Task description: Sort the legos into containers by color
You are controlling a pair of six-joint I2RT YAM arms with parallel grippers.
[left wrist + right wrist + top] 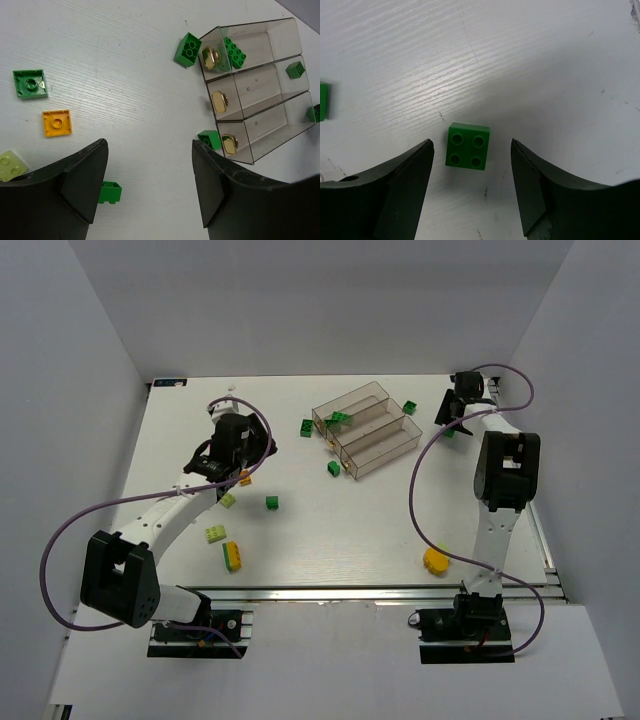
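Note:
My right gripper (472,150) is open low over the table, with a dark green brick (468,146) lying studs up between its fingers, untouched. In the top view the right gripper (450,420) is at the far right, beside the clear three-trough tray (385,445). My left gripper (150,150) is open and empty above bare table; in the top view the left gripper (232,462) is left of the tray (260,107). One green brick (234,52) lies in the top trough. Green bricks (188,49) (209,139) sit by the tray's near end.
A green plate (30,83), an orange plate (56,123), a pale yellow-green brick (10,165) and a green brick (110,192) lie near the left gripper. A yellow-and-green stack (232,556) and a yellow piece (436,560) sit near the front. Walls enclose the table.

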